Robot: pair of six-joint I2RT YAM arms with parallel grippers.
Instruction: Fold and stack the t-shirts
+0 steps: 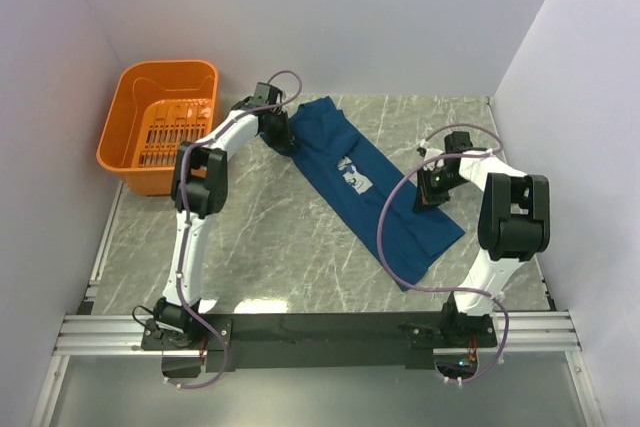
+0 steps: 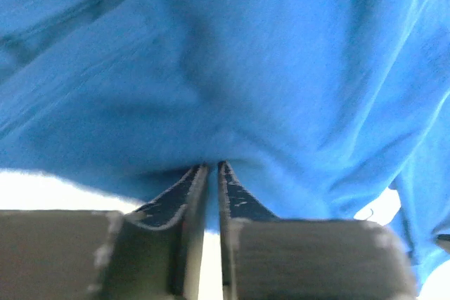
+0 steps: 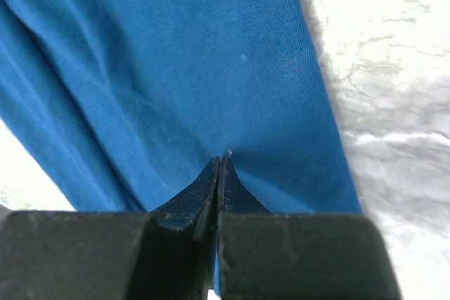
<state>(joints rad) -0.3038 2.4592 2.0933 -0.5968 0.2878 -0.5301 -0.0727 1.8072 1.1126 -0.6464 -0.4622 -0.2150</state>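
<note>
At far-left corner, orange basket (image 1: 168,65) — t-shirt (image 1: 385,202) outside, on table (image 1: 280,247).

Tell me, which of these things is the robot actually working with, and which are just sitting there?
In the job: t-shirt, blue, spread diagonally; left gripper and right gripper, both shut on its cloth.
Just there: orange basket at the far left corner, untouched; marble table underneath.

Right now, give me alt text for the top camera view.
A dark blue t-shirt lies in a long diagonal strip on a marble table, the left gripper at its far end and the right gripper on its right edge. An orange basket sits far left.
</note>
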